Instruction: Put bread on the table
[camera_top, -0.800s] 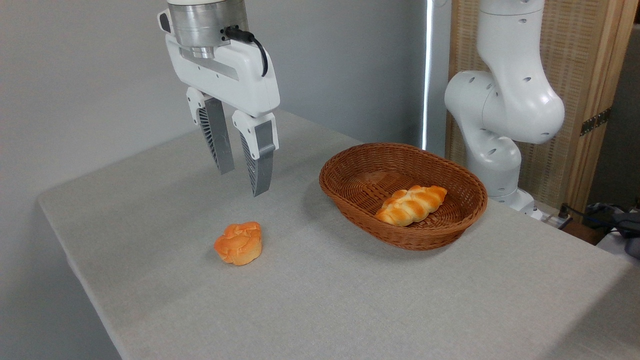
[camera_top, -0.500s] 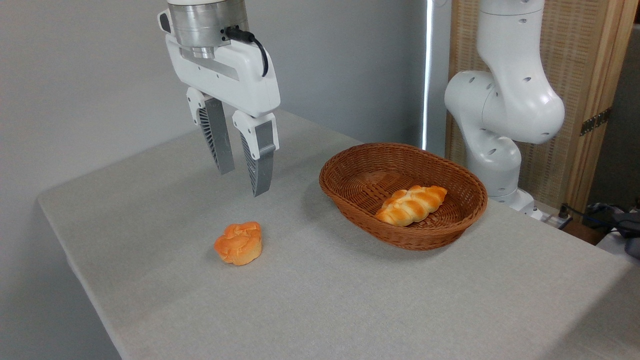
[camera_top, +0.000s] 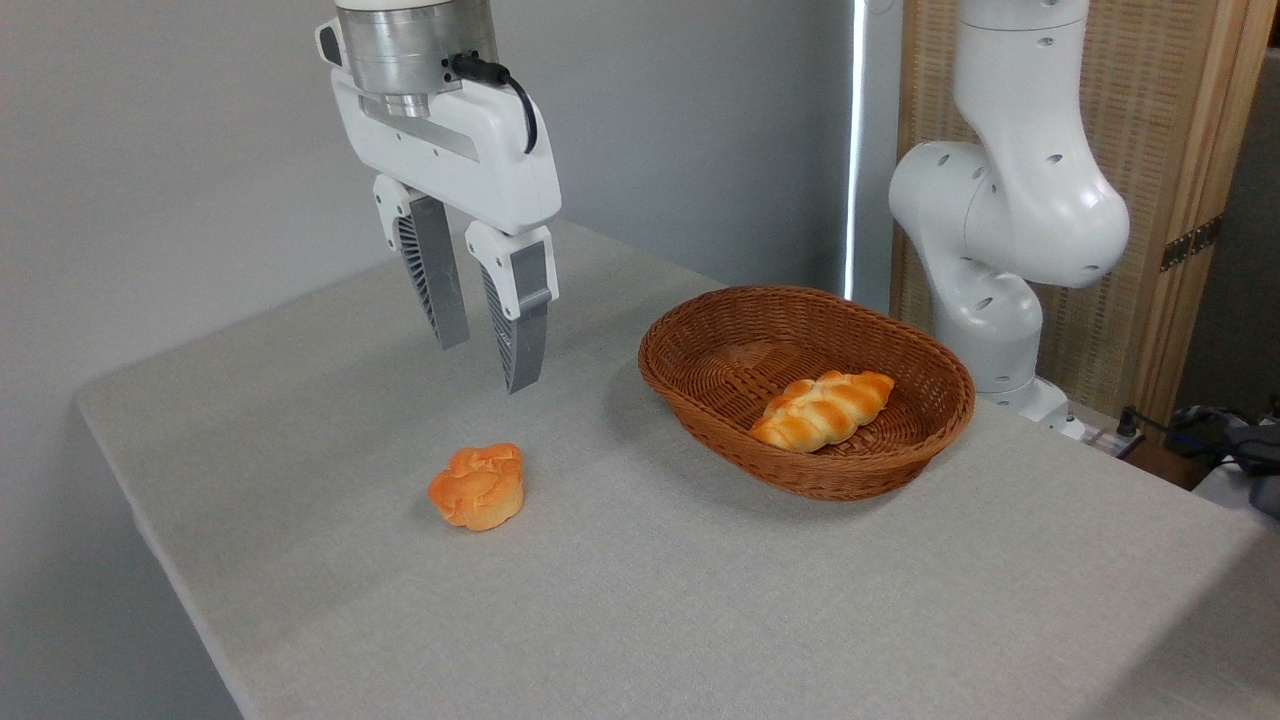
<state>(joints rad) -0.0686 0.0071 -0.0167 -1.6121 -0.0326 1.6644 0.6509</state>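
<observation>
Hanging in the upper left of the frame, the white two-finger tool (camera_top: 485, 365) of a robot arm points down with its grey fingers (camera_top: 522, 320) apart and nothing between them. Right of centre, the golden-orange braided bread loaf (camera_top: 822, 410) lies inside the brown oval wicker basket (camera_top: 700, 385). A small round orange bun (camera_top: 478, 486) sits below the tool on the light grey cloth-covered surface (camera_top: 700, 600), well apart from the basket.
</observation>
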